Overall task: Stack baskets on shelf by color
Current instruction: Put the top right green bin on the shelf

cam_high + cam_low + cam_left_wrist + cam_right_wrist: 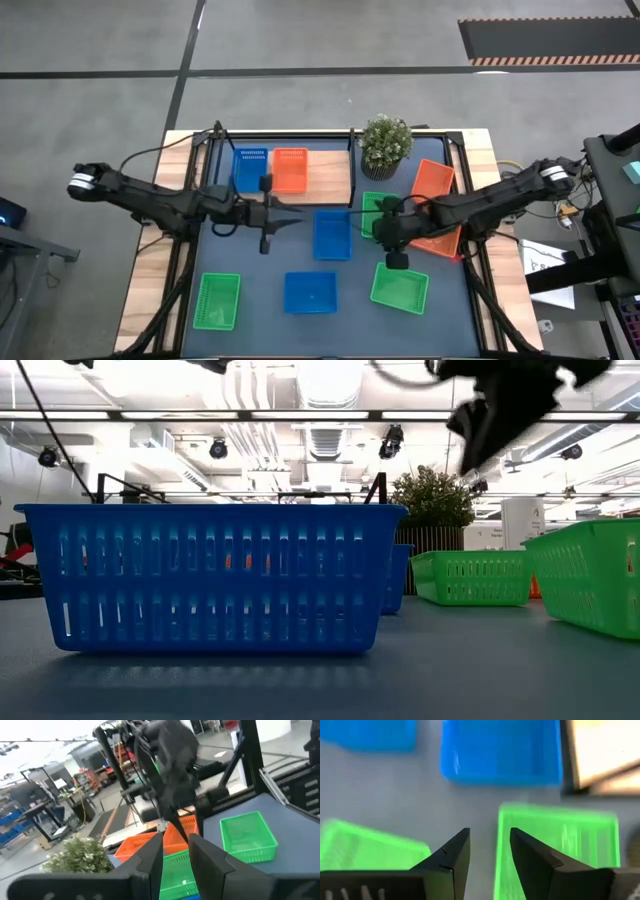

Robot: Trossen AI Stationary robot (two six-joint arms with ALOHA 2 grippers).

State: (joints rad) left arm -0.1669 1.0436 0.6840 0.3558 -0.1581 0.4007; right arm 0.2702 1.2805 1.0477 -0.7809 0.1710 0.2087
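Above the green basket (377, 215) beside the shelf (320, 172), the right pincer (487, 851) is hovering, fingers parted and empty. Over mid-worktop (262, 268), the left pincer (175, 854) is waiting, seemingly part-open, holding nothing. One blue basket (250, 168) and one orange basket (290, 170) are sitting on the shelf.

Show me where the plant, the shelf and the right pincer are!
plant (385, 140), high view, its leafy top.
shelf (328, 170), high view, bare wooden board.
right pincer (490, 852), right wrist view, midway between its fingertips.
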